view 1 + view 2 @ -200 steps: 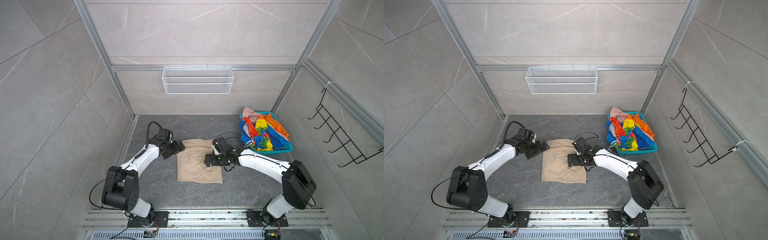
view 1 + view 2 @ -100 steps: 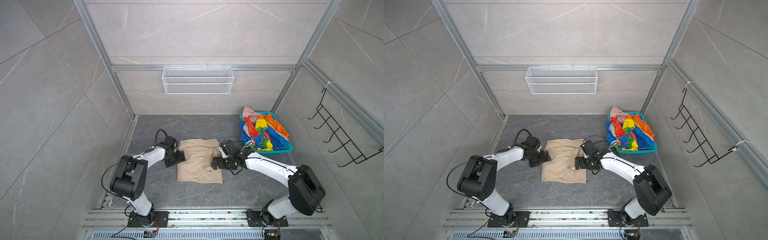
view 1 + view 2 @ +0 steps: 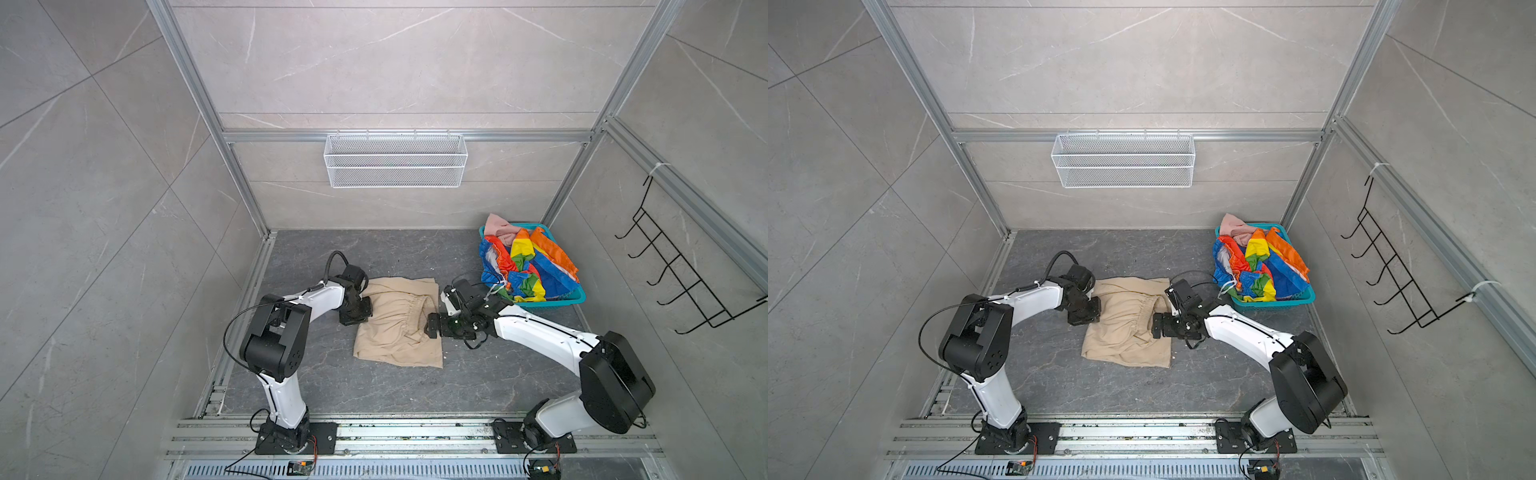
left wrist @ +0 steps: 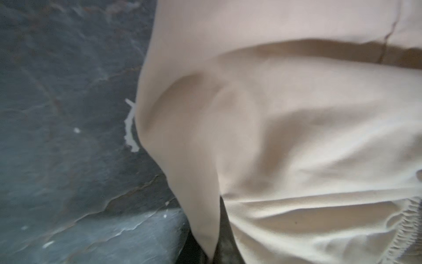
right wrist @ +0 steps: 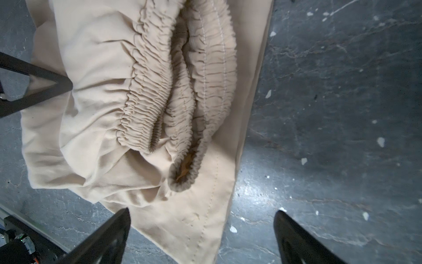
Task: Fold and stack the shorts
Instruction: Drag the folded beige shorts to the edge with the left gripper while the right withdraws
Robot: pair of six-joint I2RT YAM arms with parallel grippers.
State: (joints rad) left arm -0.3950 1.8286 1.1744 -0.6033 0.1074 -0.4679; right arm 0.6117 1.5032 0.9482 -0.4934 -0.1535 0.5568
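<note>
Grey slate floor (image 3: 374,386) fills the bottom of a tiled, aluminium-framed booth. A white wire basket (image 3: 395,160) hangs on the back wall at 12 o'clock, and a black hook rack (image 3: 681,282) hangs on the side wall at 3 o'clock.

In both top views the beige shorts (image 3: 395,332) lie rumpled mid-floor, with the gathered waistband near their 2 o'clock corner. The left gripper (image 3: 361,309) is down on their 10 o'clock edge, and the right gripper (image 3: 432,326) sits low at their 3 o'clock edge. At 2 o'clock from them stands a teal basket (image 3: 552,300). It holds the rainbow shorts (image 3: 528,266), and the pink shorts (image 3: 500,226) poke out at its far corner.

In the left wrist view, the left gripper (image 4: 211,249) is clamped tight on a pinched-up fold of the beige shorts (image 4: 285,137). The cloth rises in a ridge beside bare slate.

In the right wrist view, the right gripper (image 5: 202,212) has its jaws spread wide and holds nothing. The stitched hem of the beige shorts (image 5: 102,80) lies between its fingers, and the ruffled waistband gapes just beyond.
</note>
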